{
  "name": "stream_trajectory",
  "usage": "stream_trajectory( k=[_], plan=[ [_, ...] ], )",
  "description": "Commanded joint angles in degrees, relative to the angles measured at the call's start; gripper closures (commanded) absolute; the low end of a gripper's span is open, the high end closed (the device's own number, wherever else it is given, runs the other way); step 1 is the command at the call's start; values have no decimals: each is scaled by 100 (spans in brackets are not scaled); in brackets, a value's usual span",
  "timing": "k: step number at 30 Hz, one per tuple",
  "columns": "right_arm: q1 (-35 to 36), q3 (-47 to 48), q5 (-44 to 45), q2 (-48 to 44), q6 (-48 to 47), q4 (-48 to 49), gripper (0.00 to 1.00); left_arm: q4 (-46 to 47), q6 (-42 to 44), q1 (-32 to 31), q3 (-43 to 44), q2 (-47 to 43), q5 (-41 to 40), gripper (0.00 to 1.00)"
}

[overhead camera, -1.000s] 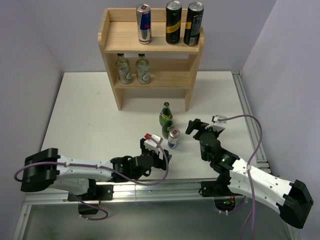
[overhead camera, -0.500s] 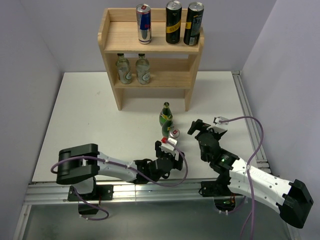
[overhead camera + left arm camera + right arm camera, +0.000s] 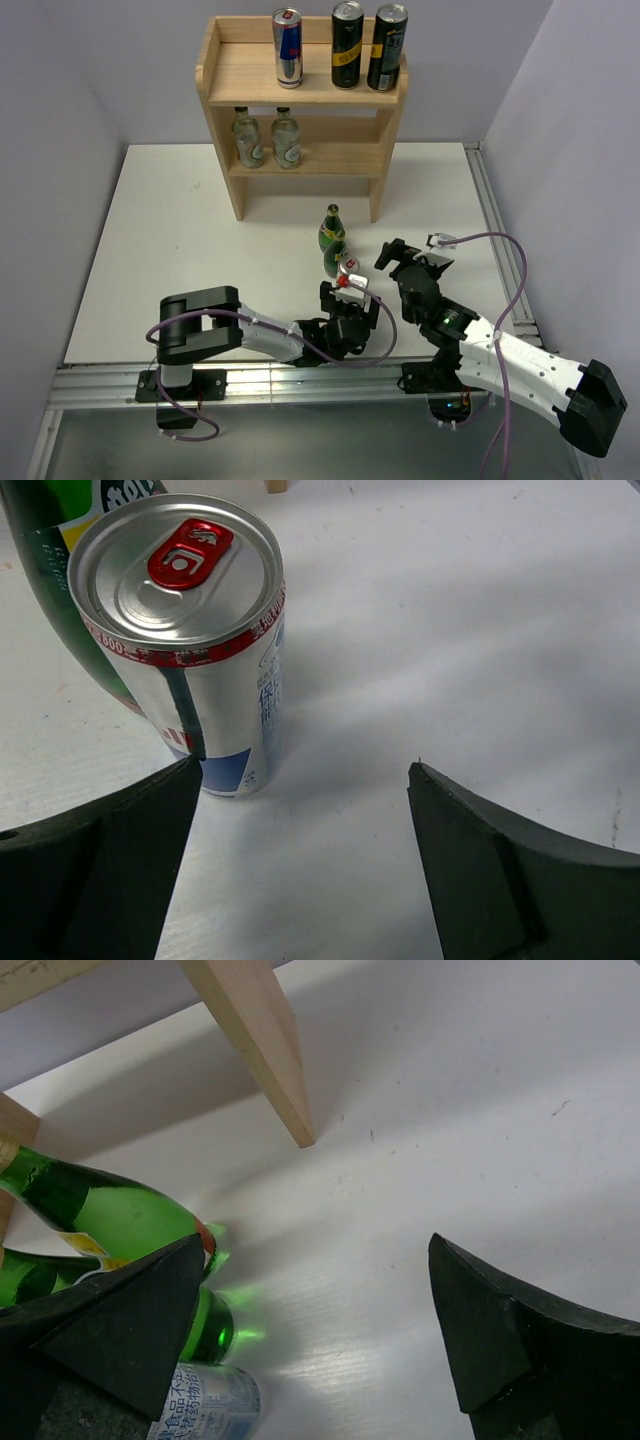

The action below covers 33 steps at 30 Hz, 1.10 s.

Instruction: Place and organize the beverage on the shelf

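The light-wood shelf (image 3: 300, 90) stands at the back with three cans on its upper board and two clear bottles on the lower tier. A small silver-and-blue can with a red tab (image 3: 185, 630) stands on the white table; it also shows in the top view (image 3: 348, 267). Two green bottles (image 3: 331, 228) stand just behind it, one of them showing in the left wrist view (image 3: 45, 570). My left gripper (image 3: 300, 780) is open and empty, low over the table, with the can at its left finger (image 3: 100, 870). My right gripper (image 3: 315, 1260) is open and empty, right of the bottles (image 3: 100, 1210).
A shelf leg (image 3: 262, 1055) stands ahead of the right gripper. The two grippers (image 3: 350, 300) (image 3: 392, 252) are close together by the can. A metal rail (image 3: 495, 240) runs along the table's right edge, and grey walls close in both sides.
My left arm has swung right and forward, bringing its open gripper up to the small can. The right arm has barely moved.
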Motion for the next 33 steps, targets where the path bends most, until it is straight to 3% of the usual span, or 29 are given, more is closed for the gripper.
stream_trajectory(
  k=[1, 14, 19, 23, 25, 27, 33],
  plan=[
    [-14, 7, 53, -26, 0, 204, 0, 231, -77, 25, 236, 156, -433, 9],
    [-14, -2, -88, 79, -52, 309, 0, 688, 90, 491, 280, 534, -354, 12],
    [-14, -2, -149, 141, -70, 353, 0, 855, 152, 667, 289, 649, -204, 19],
    [-14, 15, -167, 220, -79, 379, 0, 890, 117, 702, 237, 675, -170, 37],
    [-23, 24, -167, 238, -70, 380, 0, 882, 82, 711, 219, 658, -152, 61],
    [-14, 33, -167, 255, -79, 388, 0, 794, -32, 711, 166, 605, -117, 78],
    [-14, 59, -158, 326, -96, 406, 0, 59, -480, 650, -36, 149, 50, 100]
  ],
)
